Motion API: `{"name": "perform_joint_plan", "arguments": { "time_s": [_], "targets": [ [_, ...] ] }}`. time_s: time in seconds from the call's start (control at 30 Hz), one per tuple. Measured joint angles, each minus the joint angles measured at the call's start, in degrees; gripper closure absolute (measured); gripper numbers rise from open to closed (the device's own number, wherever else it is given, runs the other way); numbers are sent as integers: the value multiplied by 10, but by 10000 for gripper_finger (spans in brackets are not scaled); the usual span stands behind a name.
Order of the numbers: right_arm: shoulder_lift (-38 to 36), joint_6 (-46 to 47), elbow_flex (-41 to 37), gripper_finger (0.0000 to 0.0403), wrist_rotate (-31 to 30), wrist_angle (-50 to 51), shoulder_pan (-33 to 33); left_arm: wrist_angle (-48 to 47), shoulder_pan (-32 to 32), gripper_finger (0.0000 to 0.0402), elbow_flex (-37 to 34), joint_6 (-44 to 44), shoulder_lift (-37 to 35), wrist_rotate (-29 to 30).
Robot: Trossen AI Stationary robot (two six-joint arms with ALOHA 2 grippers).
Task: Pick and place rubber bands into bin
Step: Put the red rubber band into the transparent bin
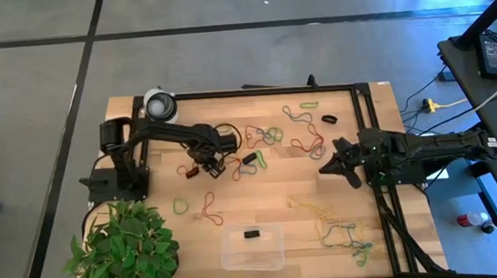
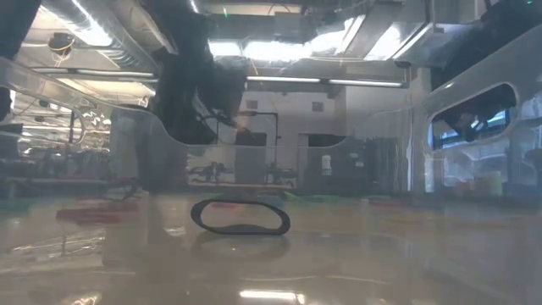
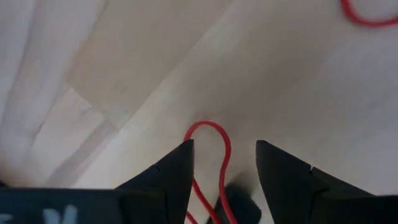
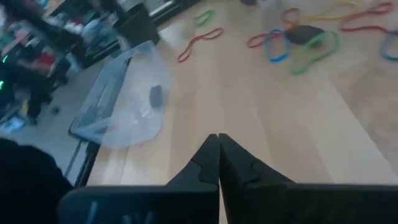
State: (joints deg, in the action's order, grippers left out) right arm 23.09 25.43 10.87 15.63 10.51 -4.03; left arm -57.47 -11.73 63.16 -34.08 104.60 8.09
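The rubber bands (image 1: 271, 137) lie scattered over the wooden table (image 1: 380, 235), most in a loose cluster toward the far edge, a yellow-and-green tangle near the near right corner, and a few red and green loops left of centre. One red band (image 3: 214, 155) is the one in hand: in the left wrist view its loop runs up between the left gripper (image 1: 212, 167) fingers (image 3: 171, 177), which stand apart on either side of it, low over the table left of the middle. To do this pick well, I judge the fingers should settle right down to the wood with the strand kept between them before closing, since so thin and floppy a loop can slip out or be pushed aside; a dark lump sits just beside the strand near the fingertips, and what it is cannot be made out. The lift should be straight up, so that neighbouring bands are not dragged along. The clear plastic bin (image 1: 231, 257) sits near the table's near edge, about the middle, well apart from this pick, and holds a single black band (image 1: 252, 235); the low view shows that band standing on its edge. The right gripper (image 1: 332, 165) waits over the right half of the table, its fingers pressed together on nothing.
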Motion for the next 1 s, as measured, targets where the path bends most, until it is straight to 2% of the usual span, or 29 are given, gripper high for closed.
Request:
{"name": "perform_joint_plan", "arguments": {
  "time_s": [0.1, 0.17, 0.3, 0.37, 0.63, 0.83, 1.0],
  "targets": [
    [0, 18, 0, 403, -34, -1, 0, -2, -1, 255, 0, 34, 13, 0],
    [0, 30, 0, 403, -47, -6, 0, -4, -4, 280, 0, 46, 19, -7],
    [0, 51, 0, 403, -57, -27, 0, -8, -4, 366, 0, 56, 20, 3],
    [0, 54, 0, 403, -58, -33, 0, -23, -4, 390, 1, 57, 15, 21],
    [0, 12, 0, 403, -71, -12, 0, -184, 22, 399, 59, -14, -51, 84],
    [0, -24, 0, 403, -72, -11, 0, -240, 76, 399, 122, -91, -121, 87],
    [0, -40, 0, 403, -72, -1, 0, -258, 132, 399, 194, -154, -143, 84]
  ]
}}
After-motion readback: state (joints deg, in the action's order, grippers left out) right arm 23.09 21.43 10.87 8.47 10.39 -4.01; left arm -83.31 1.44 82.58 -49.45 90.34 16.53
